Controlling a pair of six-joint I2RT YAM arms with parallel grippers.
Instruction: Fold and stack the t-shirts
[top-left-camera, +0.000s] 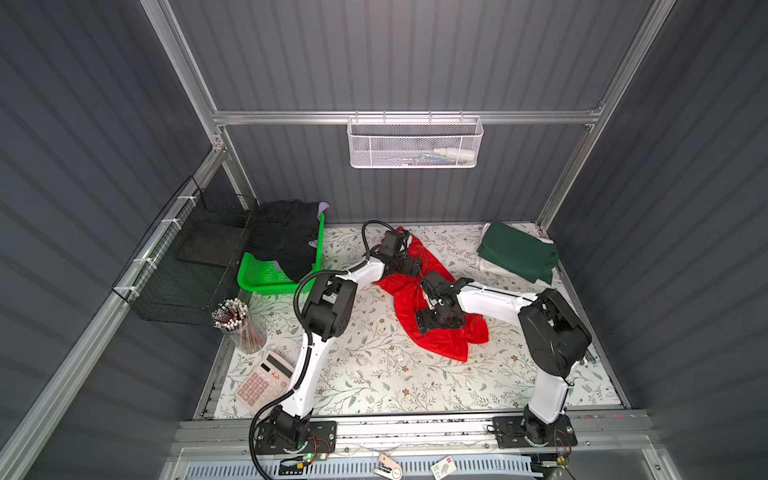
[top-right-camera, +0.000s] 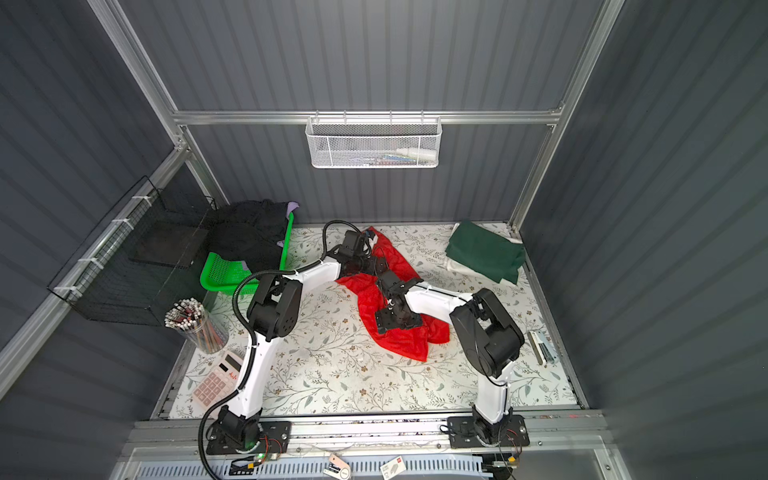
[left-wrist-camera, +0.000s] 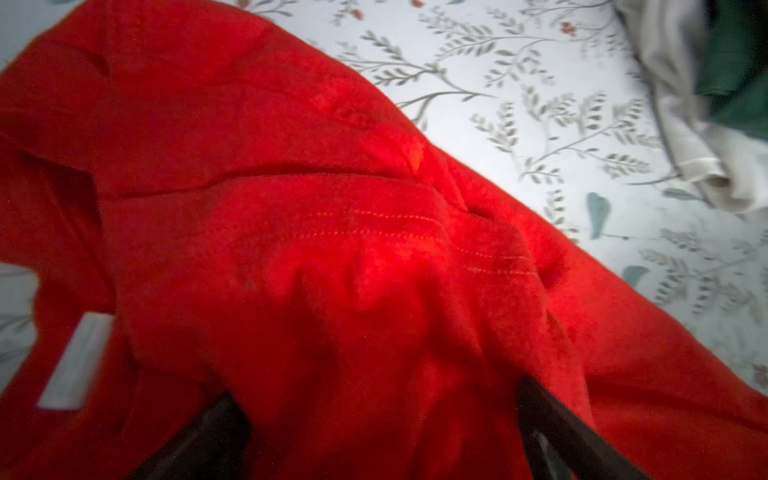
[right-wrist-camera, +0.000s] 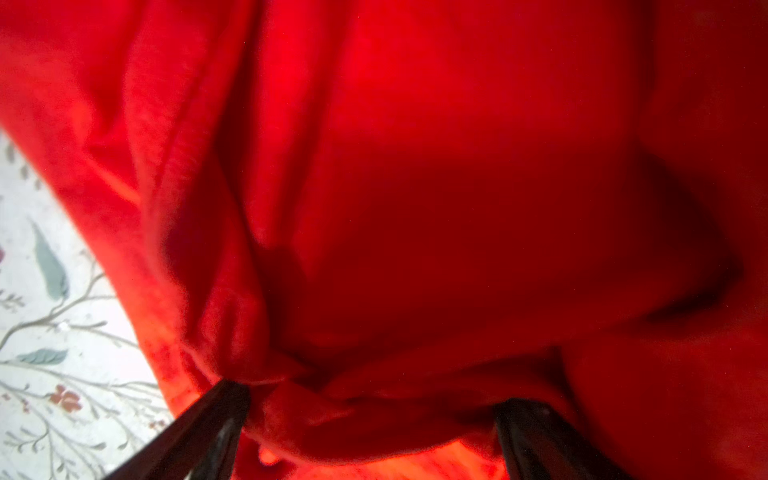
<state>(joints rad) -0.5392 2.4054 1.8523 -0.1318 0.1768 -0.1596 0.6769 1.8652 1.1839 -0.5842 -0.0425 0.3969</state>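
Jaws spread wide, the left gripper (left-wrist-camera: 380, 392) and right gripper (right-wrist-camera: 372, 397) straddle the unfolded red t-shirt (top-left-camera: 440, 340) at centre frame, while a folded dark green t-shirt (top-left-camera: 517, 251) tops a white t-shirt (top-left-camera: 488, 264) at upper right and black t-shirts (top-left-camera: 282, 241) wait in the basket (top-left-camera: 266, 286) at left.

Robot test cell in a lab, not a home. An aluminium frame (top-left-camera: 291, 117) and grey ribbed panels (top-left-camera: 395, 54) wall in the bench around the right claw (top-left-camera: 438, 325). Two white arms (top-left-camera: 309, 365) bolt to a metal rail (top-left-camera: 415, 428) behind it, with a bare circuit board (top-left-camera: 309, 457) at one base. Left of the claw are desk props: a pencil cup (top-left-camera: 241, 324) and a calculator (top-left-camera: 266, 380). A leaf-patterned sheet (top-left-camera: 374, 374) lies under the claw.
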